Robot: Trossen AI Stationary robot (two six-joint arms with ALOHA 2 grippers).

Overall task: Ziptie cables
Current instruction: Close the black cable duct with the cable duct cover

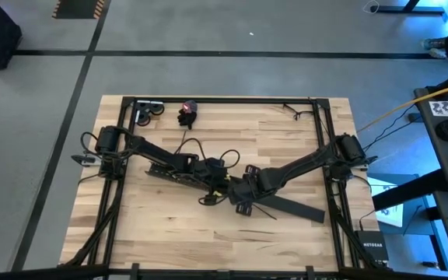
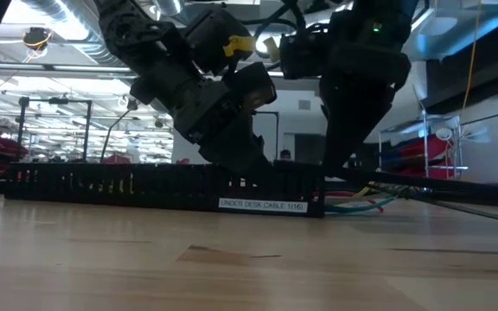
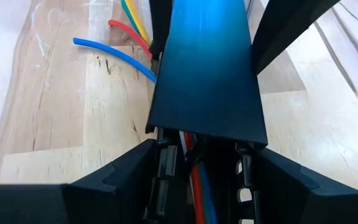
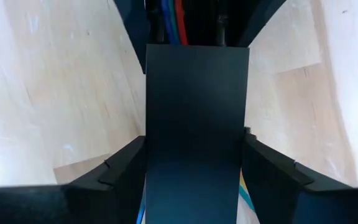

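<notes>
Left gripper [image 1: 212,177]: down at mid-table, fingers set wide and closed against the two sides of the black slotted bar [image 2: 145,186]. Reaches in from the far left with the arm slanting down and toward the right. Right gripper [image 4: 194,146]: likewise low, meeting the left one almost nose to nose, fingers [image 4: 126,165] clamped on the edges of the flat black cover strip [image 4: 194,112]; comes in from the right, arm slanting toward the left.

Wooden table [image 1: 169,225]: seen whole only from above, where the bar and strip form one diagonal running from left and farther off to right and nearer. From table height, only a long dark wall with a white label [image 2: 262,205] reading UNDER DESK CABLE, both arms looming over it.

Cables [image 3: 197,186]: hidden from above; in the left wrist view, lying inside the bar between the fingers, red and blue, long axis along the bar, passing under the strip. Loose ends spill onto the bare wood past the bar, blue, red, yellow and green, fanned out just beside its right end in the low view.
</notes>
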